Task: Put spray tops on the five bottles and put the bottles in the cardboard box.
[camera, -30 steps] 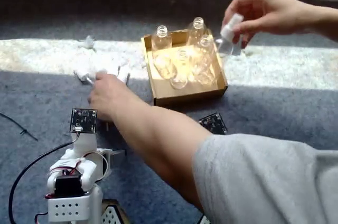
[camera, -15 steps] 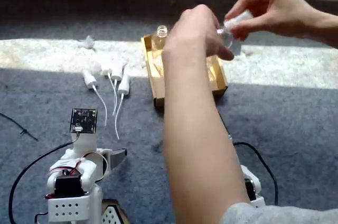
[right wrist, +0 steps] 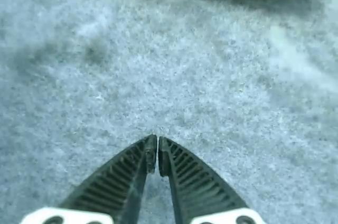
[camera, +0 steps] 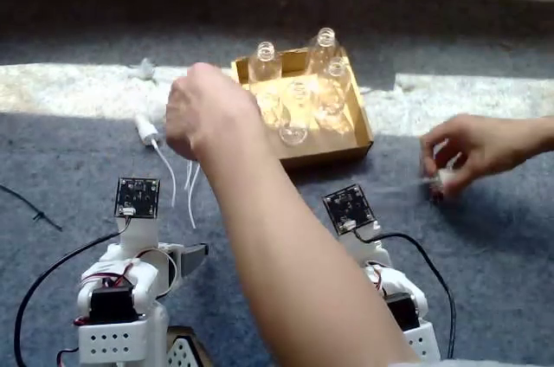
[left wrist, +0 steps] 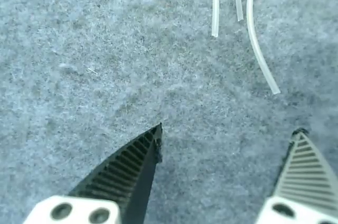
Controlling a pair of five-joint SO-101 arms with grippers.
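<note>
High view: four bottles (camera: 264,62) in cardboard box (camera: 322,154); left tool (left wrist: 229,132) apart, right tool (right wrist: 158,146) together.

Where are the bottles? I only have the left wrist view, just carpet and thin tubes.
Observer: Clear bottles are in the cardboard box, ahead of both arms.
Operator: What are these tubes attached to?
Observer: Spray tops lying beside the box; a person's hand is over them.
Operator: And the right arm?
Observer: Its jaws are shut, above carpet near the box.
</note>
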